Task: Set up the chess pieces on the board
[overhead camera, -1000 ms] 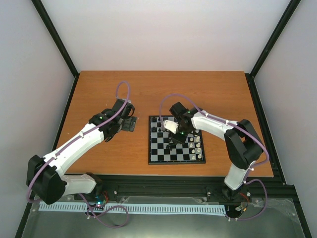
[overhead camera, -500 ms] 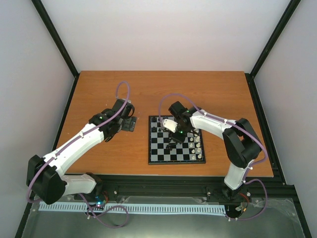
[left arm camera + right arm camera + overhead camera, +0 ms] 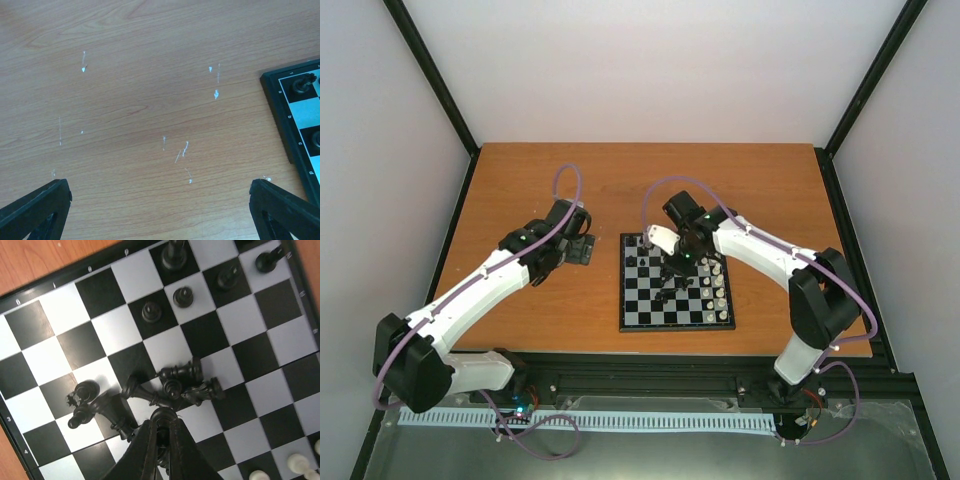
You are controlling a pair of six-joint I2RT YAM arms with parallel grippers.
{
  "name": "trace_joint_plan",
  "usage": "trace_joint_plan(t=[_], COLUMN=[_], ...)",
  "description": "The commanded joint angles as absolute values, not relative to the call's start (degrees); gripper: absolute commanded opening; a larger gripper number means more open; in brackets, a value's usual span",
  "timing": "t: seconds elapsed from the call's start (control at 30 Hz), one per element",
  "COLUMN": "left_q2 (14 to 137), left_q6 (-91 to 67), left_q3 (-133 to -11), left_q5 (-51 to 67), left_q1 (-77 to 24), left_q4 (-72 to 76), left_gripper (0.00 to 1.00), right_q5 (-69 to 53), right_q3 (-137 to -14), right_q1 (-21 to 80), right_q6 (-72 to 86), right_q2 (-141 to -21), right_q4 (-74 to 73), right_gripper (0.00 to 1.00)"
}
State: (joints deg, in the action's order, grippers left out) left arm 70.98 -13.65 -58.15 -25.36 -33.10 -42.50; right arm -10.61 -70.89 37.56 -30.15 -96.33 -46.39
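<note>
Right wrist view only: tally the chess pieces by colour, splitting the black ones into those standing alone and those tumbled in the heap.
Black pieces standing alone: 5
Black pieces tumbled in the heap: at least 6, overlapping
White pieces: at least 2, cropped at the frame's corner
Total: at least 13 on the board

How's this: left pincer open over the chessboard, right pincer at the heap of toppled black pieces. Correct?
No. Left wrist view: the left pincer is open over the brown wooden table, beside the black-and-grey checkered chessboard. Rest holds.
</note>
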Motion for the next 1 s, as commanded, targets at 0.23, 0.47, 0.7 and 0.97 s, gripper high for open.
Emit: trace_joint_plan(t=[0.23,0.47,0.7,0.97], left_q2=[67.3,67.2,67.6,67.8], left_q6=[-17.4,-17.4,-17.0,-16.6], left_q3=[-60.1,-60.1,-60.1,-60.1], left_q5=[-30.3,-27.6,-27.7,-28.0], left_q1=[-29.6,-27.2,-27.1,-27.2], left_q4=[-43.6,-43.3,-43.3,-43.4], left_gripper=[1.00,1.00,1.00,1.00], right_q5=[-14.0,-13.6,-12.9,-13.6], right_q3=[-82.1,-84.6,-84.1,-83.4], right_q1=[39.9,42.3,43.7,44.8], right_q6=[-30.4,-30.4,-30.3,-31.1], right_q2=[-102.7,-106.7,-109.3,-110.1], right_q4=[-50.0,-49.9,-49.1,-48.6], right_gripper=[0.03,0.03,0.03,0.03])
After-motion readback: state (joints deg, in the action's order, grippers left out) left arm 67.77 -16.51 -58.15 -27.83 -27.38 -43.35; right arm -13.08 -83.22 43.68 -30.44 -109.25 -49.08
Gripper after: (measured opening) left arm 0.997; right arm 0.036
